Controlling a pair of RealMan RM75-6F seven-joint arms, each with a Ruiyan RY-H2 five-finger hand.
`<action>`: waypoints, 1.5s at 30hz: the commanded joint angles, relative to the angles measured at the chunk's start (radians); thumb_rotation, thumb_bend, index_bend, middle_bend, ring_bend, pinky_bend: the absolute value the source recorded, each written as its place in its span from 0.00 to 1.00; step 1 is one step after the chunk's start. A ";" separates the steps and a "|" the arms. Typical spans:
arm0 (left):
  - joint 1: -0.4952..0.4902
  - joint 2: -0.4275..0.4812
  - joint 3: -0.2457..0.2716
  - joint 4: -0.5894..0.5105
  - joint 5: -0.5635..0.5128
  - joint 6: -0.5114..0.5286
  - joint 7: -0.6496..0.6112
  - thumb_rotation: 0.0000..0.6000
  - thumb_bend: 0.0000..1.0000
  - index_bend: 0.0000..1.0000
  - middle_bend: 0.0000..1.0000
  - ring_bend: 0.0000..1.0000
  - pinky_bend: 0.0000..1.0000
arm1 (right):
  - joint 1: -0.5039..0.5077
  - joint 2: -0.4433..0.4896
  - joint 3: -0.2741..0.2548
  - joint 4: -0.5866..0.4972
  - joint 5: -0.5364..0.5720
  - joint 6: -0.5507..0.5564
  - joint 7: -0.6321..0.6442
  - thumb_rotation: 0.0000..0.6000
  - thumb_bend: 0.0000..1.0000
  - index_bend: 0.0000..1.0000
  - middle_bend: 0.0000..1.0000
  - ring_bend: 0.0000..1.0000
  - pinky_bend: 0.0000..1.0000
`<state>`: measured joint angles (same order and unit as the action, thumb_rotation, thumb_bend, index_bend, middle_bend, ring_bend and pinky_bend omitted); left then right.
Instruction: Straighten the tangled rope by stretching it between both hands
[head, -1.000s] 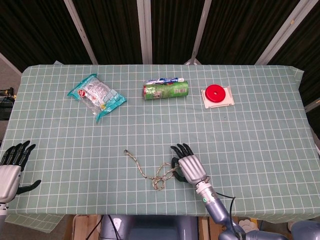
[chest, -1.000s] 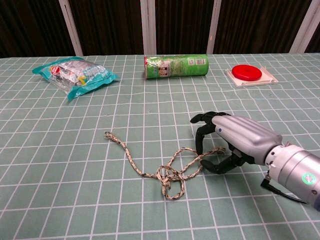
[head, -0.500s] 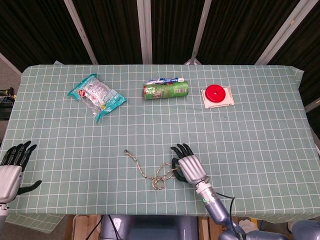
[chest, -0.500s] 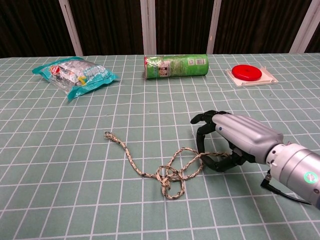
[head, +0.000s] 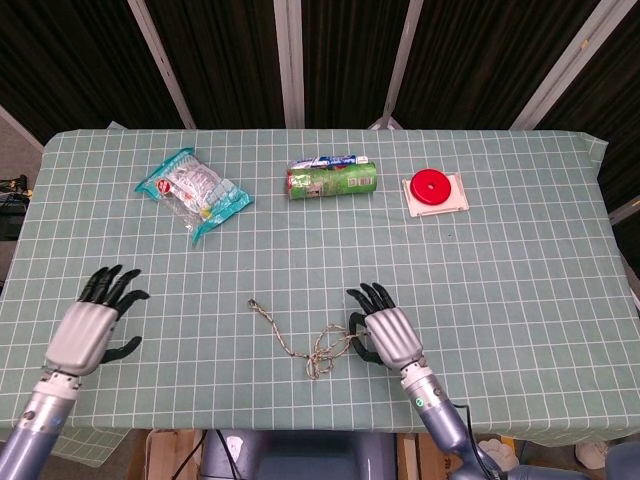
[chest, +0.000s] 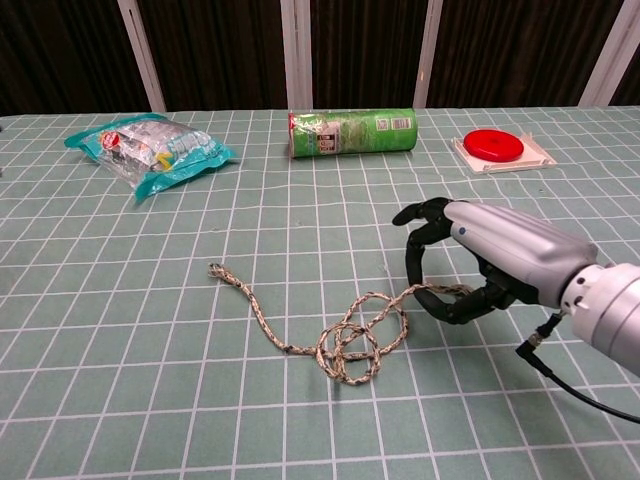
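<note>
Chest view shows the right hand (chest: 487, 268), silver-backed with black fingers, low over the green checked tablecloth (chest: 120, 330), its thumb and fingers curled around one end of the tangled beige braided rope (chest: 330, 335), which it holds just above the cloth. From that grip the rope runs toward the left into a loose knot of overlapping loops lying on the cloth, then trails on to a frayed free end further left and further back. Whether every curled finger touches the rope is hard to tell from this angle. Head view shows the left hand (head: 92, 325) well apart from the rope, near the table's left front corner, fingers spread and holding nothing, raised well above the cloth. Toward the back of the table, a green cylindrical snack can (chest: 351, 131) lies on its side near the middle. A teal and white plastic snack bag (chest: 150, 145) lies to the left of it. A red round disc (chest: 494, 144) sits on a white square tray (chest: 537, 157) to the right of the can.
</note>
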<state>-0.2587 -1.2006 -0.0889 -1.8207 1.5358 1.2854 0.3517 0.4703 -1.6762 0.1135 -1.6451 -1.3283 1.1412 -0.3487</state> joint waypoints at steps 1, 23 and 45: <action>-0.128 -0.112 -0.075 -0.002 -0.067 -0.124 0.150 1.00 0.33 0.42 0.14 0.01 0.00 | -0.006 0.006 -0.004 -0.015 0.009 0.006 -0.004 1.00 0.49 0.59 0.16 0.00 0.00; -0.424 -0.477 -0.097 0.203 -0.407 -0.355 0.426 1.00 0.38 0.49 0.15 0.01 0.00 | -0.009 0.073 0.019 -0.035 0.057 0.007 0.024 1.00 0.49 0.59 0.16 0.00 0.00; -0.481 -0.561 -0.060 0.265 -0.485 -0.305 0.438 1.00 0.45 0.55 0.16 0.01 0.00 | -0.002 0.102 0.023 -0.042 0.065 0.012 0.034 1.00 0.49 0.59 0.16 0.00 0.00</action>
<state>-0.7387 -1.7604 -0.1497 -1.5575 1.0527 0.9793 0.7910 0.4681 -1.5746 0.1365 -1.6869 -1.2637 1.1532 -0.3150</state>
